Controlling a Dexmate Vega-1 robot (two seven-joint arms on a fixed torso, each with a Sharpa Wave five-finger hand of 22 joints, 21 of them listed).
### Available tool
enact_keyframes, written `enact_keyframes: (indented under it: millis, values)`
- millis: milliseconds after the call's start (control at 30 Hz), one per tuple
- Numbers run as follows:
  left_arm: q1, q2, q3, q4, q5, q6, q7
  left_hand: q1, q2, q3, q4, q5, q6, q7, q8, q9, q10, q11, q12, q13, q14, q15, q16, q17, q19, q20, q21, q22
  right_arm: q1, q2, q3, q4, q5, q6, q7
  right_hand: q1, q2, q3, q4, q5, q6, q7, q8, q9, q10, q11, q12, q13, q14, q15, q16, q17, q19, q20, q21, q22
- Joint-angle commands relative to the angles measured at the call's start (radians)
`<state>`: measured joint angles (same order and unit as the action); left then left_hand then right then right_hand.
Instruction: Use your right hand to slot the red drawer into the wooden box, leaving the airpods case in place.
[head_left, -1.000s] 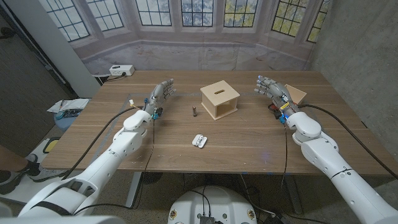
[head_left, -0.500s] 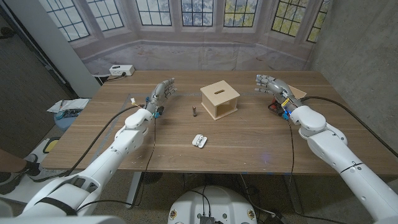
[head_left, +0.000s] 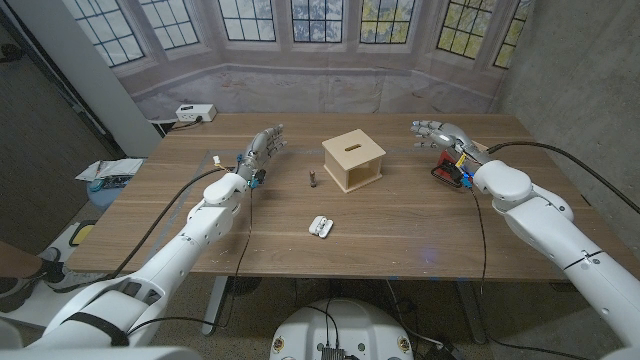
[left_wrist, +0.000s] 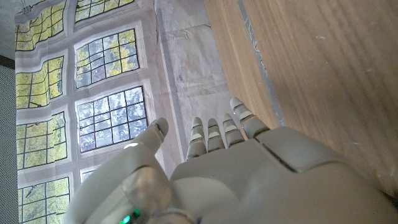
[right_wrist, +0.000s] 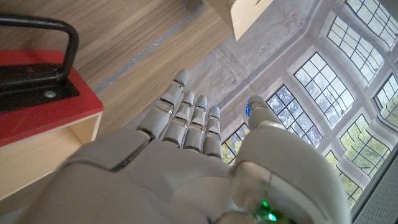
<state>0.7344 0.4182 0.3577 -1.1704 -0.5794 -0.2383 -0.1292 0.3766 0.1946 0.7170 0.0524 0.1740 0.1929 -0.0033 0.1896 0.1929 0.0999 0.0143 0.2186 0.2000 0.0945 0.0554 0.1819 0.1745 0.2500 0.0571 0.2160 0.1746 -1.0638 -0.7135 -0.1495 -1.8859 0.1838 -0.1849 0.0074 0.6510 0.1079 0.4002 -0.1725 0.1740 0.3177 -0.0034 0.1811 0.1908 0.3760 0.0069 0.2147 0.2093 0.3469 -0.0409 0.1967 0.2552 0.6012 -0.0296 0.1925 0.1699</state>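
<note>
Over the last second the right robot hand (head_left: 440, 134) has turned in place over the far right part of the tabletop (head_left: 400, 225), and its forearm now covers most of the red drawer (head_left: 447, 172), of which the head view shows little more than a red and black patch beside the wrist. That hand holds nothing; its fingers are spread apart and reach toward the wooden box (head_left: 353, 161). From the right wrist view, the right robot hand (right_wrist: 186, 155) hovers with the red drawer (right_wrist: 37, 106) just beside it: a red front with a black handle on a pale wooden body, resting on the tabletop (right_wrist: 124, 50). A corner of the wooden box (right_wrist: 245, 12) shows beyond the fingertips.

The left robot hand (head_left: 262, 148) has barely shifted. It stands over the left part of the tabletop with fingers extended and apart, holding nothing; the left wrist view shows the same left robot hand (left_wrist: 217, 168) empty, beside the tabletop (left_wrist: 323, 74).

The wooden box stands in the far middle of the tabletop, with a slot in its top face. A small dark object (head_left: 312, 179) stands just to its left; what it is cannot be made out. The airpods case (head_left: 320, 226), white, lies nearer the robot, well apart from both hands and from the box.
</note>
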Motion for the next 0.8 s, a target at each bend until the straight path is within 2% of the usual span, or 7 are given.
enact_keyframes:
  millis: [33,267,500,567,600,667,800]
  values:
    - [0.002,-0.002,0.007,-0.018,0.012,0.013,0.014,0.009,0.001,0.001,-0.006,0.007,0.010,-0.002,0.004,0.002,0.005,0.003,0.001,0.003,0.008,0.005,0.006,0.002,0.006,0.006,-0.004,0.005,0.013,-0.108,-0.007,-0.062,-0.075,-0.097,0.018,0.018,0.000,0.003,-0.007,0.006,-0.005,-0.001,0.008,0.000,0.004,-0.011,-0.003,-0.001,0.001,-0.025,0.001,-0.003,0.003,0.010,0.003,0.003]
    - [-0.006,-0.004,0.014,-0.016,0.013,0.020,0.004,0.011,0.000,0.000,-0.008,0.007,0.009,-0.003,0.003,0.001,0.004,0.003,0.000,0.003,0.008,0.004,0.006,0.002,0.005,0.007,-0.005,0.005,0.020,-0.157,-0.011,-0.077,-0.108,-0.133,0.022,0.029,-0.005,0.001,-0.006,0.006,-0.001,-0.008,0.010,-0.001,0.008,-0.019,-0.002,-0.001,0.004,-0.034,0.003,-0.009,-0.001,0.021,0.002,0.003]
    - [-0.011,-0.007,0.019,-0.017,0.015,0.031,0.004,0.013,0.000,-0.001,-0.008,0.007,0.011,-0.002,0.004,0.002,0.006,0.004,0.001,0.003,0.008,0.005,0.006,0.002,0.005,0.006,-0.005,0.005,0.029,-0.183,-0.019,-0.093,-0.128,-0.176,0.013,0.038,-0.012,-0.004,-0.004,0.006,0.010,-0.012,0.015,-0.001,0.027,-0.023,0.004,-0.002,0.014,-0.041,0.008,-0.015,-0.004,0.030,0.002,0.003]
    - [-0.014,-0.010,0.020,-0.013,0.016,0.030,0.003,0.013,0.000,-0.002,-0.009,0.007,0.011,-0.001,0.004,0.002,0.006,0.005,0.001,0.003,0.009,0.005,0.006,0.002,0.005,0.007,-0.006,0.005,0.033,-0.192,-0.025,-0.101,-0.138,-0.195,0.010,0.043,-0.018,-0.007,-0.003,0.006,0.015,-0.017,0.016,-0.001,0.031,-0.039,0.004,-0.003,0.018,-0.052,0.009,-0.020,-0.006,0.037,0.001,0.004]
    - [-0.016,-0.011,0.021,-0.009,0.017,0.028,0.001,0.014,0.000,-0.002,-0.009,0.008,0.012,-0.002,0.004,0.002,0.006,0.005,0.001,0.003,0.008,0.005,0.006,0.002,0.005,0.006,-0.006,0.005,0.035,-0.196,-0.027,-0.106,-0.142,-0.206,0.008,0.048,-0.020,-0.009,-0.003,0.006,0.018,-0.020,0.017,-0.001,0.035,-0.044,0.004,-0.003,0.022,-0.069,0.011,-0.024,-0.010,0.040,0.000,0.004]
    - [-0.020,-0.015,0.022,-0.001,0.018,0.023,-0.001,0.014,0.000,-0.002,-0.009,0.008,0.012,-0.002,0.004,0.002,0.006,0.006,0.001,0.003,0.010,0.007,0.007,0.002,0.006,0.007,-0.006,0.005,0.041,-0.206,-0.032,-0.113,-0.150,-0.228,0.008,0.056,-0.030,-0.015,-0.002,0.006,0.023,-0.034,0.018,-0.001,0.044,-0.063,0.004,-0.004,0.027,-0.079,0.012,-0.031,-0.018,0.046,-0.001,0.005]
    - [-0.023,-0.021,0.024,0.008,0.021,0.019,0.000,0.015,0.000,-0.003,-0.010,0.008,0.012,-0.002,0.004,0.002,0.007,0.006,0.001,0.003,0.011,0.007,0.007,0.002,0.006,0.008,-0.006,0.005,0.050,-0.227,-0.040,-0.127,-0.162,-0.264,0.011,0.064,-0.038,-0.021,-0.001,0.006,0.028,-0.043,0.019,-0.002,0.052,-0.087,0.003,-0.005,0.035,-0.089,0.013,-0.039,-0.037,0.052,-0.006,0.005]
